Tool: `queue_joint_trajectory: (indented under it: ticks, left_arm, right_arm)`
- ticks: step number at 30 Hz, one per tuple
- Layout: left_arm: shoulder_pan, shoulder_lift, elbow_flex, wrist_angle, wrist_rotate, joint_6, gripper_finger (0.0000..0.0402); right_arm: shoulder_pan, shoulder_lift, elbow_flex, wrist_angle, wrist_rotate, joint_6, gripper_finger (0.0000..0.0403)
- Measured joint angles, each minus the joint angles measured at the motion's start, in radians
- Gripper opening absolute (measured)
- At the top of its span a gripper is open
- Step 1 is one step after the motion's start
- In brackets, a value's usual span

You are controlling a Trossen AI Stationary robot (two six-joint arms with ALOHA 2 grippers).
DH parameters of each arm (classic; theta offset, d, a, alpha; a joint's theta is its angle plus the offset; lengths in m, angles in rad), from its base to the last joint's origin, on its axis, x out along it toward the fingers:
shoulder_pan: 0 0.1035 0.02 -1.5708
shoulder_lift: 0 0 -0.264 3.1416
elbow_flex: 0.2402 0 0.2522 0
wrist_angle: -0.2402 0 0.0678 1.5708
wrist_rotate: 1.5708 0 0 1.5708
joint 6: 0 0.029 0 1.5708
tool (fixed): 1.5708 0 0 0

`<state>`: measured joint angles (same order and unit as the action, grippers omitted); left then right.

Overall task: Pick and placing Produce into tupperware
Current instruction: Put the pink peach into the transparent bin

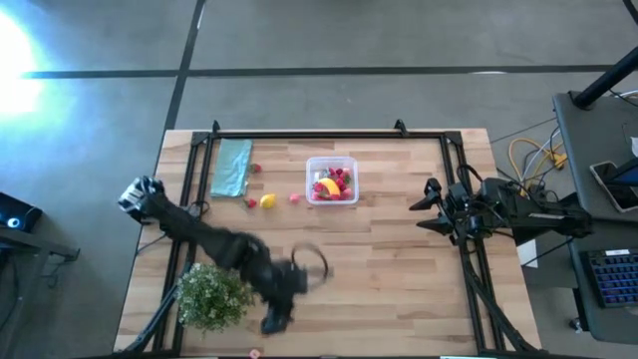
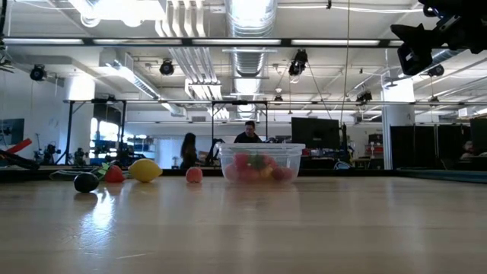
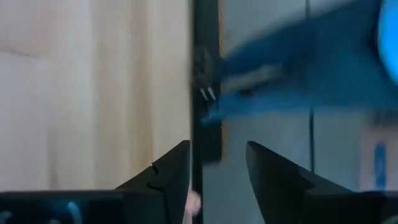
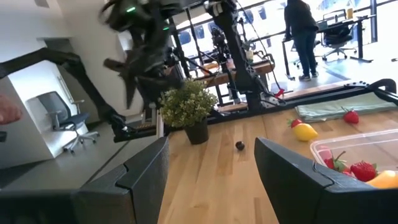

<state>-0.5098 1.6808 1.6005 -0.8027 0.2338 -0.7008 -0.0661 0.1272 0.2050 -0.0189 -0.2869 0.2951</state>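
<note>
Left tool (image 1: 276,321) at near tabletop (image 1: 399,269) edge, state unclear; right tool (image 1: 427,207) open, empty, right of tupperware (image 1: 331,180).

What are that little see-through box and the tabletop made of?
The tupperware looks like clear, glossy plastic: the fruit inside shows through its walls in the low view. The table seems pale wood in glued strips, with a smooth sheen that mirrors the ceiling lights.

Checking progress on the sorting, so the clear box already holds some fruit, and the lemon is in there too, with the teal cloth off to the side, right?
Not quite. The lemon is not in the clear box; the high view shows it on the table between the box and the teal cloth. The box does already hold some fruit.
</note>
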Motion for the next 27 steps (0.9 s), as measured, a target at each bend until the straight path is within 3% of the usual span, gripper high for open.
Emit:
queue_joint_trajectory:
  ticks: [4, 8, 22, 27]
  left_arm:
    - [-0.057, 0.12, 0.167, -0.154, 0.015, 0.162, 0.0126]
    - [-0.103, 0.201, 0.244, -0.221, 0.021, 0.233, 0.0115]
    - [-0.25, 0.335, 0.248, -0.199, 0.087, 0.143, 0.0111]
    - [-0.258, 0.369, 0.248, -0.125, 0.086, 0.003, 0.0111]
  right_arm:
    - [0.0, 0.0, 0.0, -0.001, 0.0, 0.0, 0.0228]
    - [0.0, 0.0, 0.0, -0.001, 0.0, 0.0, 0.0228]
    - [0.0, 0.0, 0.0, -0.001, 0.0, 0.0, 0.0228]
    - [0.0, 0.0, 0.0, -0.003, 0.0, 0.0, 0.0228]
